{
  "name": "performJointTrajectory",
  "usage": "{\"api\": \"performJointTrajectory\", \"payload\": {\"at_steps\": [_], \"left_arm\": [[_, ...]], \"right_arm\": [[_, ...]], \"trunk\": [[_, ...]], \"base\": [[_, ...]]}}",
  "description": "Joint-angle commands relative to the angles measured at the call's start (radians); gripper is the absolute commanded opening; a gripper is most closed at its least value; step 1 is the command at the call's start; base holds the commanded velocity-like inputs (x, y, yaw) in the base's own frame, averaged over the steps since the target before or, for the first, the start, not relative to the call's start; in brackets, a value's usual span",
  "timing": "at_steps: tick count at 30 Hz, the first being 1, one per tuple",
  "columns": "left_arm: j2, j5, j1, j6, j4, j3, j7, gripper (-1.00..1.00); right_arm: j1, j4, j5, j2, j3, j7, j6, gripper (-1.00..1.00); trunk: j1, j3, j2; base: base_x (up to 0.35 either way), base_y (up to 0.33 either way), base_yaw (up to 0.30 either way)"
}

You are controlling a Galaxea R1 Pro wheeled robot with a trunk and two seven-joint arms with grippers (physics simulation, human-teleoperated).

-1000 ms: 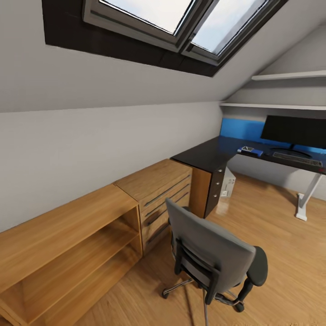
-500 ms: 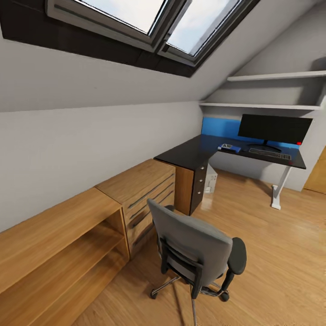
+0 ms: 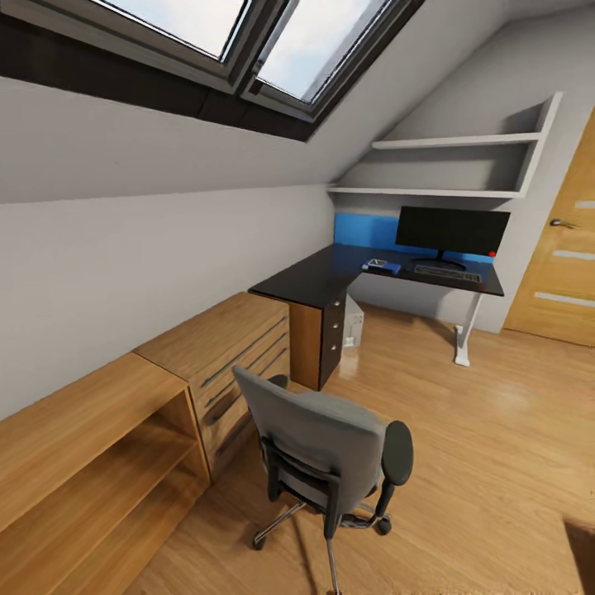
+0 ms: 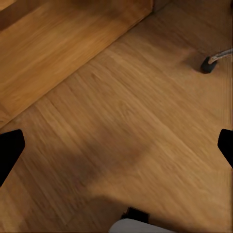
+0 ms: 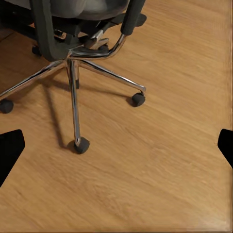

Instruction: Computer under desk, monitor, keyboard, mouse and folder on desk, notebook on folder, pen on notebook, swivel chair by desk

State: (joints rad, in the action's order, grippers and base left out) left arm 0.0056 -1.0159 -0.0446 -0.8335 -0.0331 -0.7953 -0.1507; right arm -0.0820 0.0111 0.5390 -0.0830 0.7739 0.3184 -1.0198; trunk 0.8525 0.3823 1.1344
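The grey upholstered swivel chair (image 3: 330,454) with black armrests stands on the light wood plank floor (image 3: 496,430), well apart from the glossy black L-shaped desk (image 3: 330,277). On the desk's far wing the wide black monitor (image 3: 452,230) stands near the back edge, the slim dark keyboard (image 3: 447,273) in front of it and the bright blue folder (image 3: 381,266) beside the keyboard. The small pale tower computer (image 3: 354,324) sits under the desk. The left gripper (image 4: 116,150) and right gripper (image 5: 116,150) both hang with fingers spread wide, holding nothing.

Attic bedroom workspace, sloped walls, skylight (image 3: 248,41), desk (image 3: 330,277), monitor (image 3: 452,230), swivel chair (image 3: 322,454)
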Motion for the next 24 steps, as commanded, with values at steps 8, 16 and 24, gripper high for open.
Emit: {"api": "performJointTrajectory", "payload": {"at_steps": [8, 16, 24], "left_arm": [[0.001, 0.0, 0.0, -0.001, -0.002, -0.008, -0.01, 1.0], [0.001, 0.0, 0.0, -0.001, -0.002, -0.008, -0.01, 1.0], [0.0, 0.0, 0.0, -0.001, -0.002, -0.008, -0.01, 1.0]], "right_arm": [[-0.001, 0.001, 0.004, -0.001, 0.009, 0.004, -0.002, 1.0], [-0.001, 0.001, 0.004, 0.0, 0.009, 0.005, -0.002, 1.0], [-0.001, 0.001, 0.003, -0.001, 0.01, 0.004, -0.002, 1.0]], "trunk": [[0.0, 0.001, 0.001], [0.0, 0.001, 0.001], [0.0, 0.001, 0.001]], "base": [[0.0, 0.0, -0.266], [0.0, 0.012, -0.266], [0.007, 0.169, -0.266]]}}
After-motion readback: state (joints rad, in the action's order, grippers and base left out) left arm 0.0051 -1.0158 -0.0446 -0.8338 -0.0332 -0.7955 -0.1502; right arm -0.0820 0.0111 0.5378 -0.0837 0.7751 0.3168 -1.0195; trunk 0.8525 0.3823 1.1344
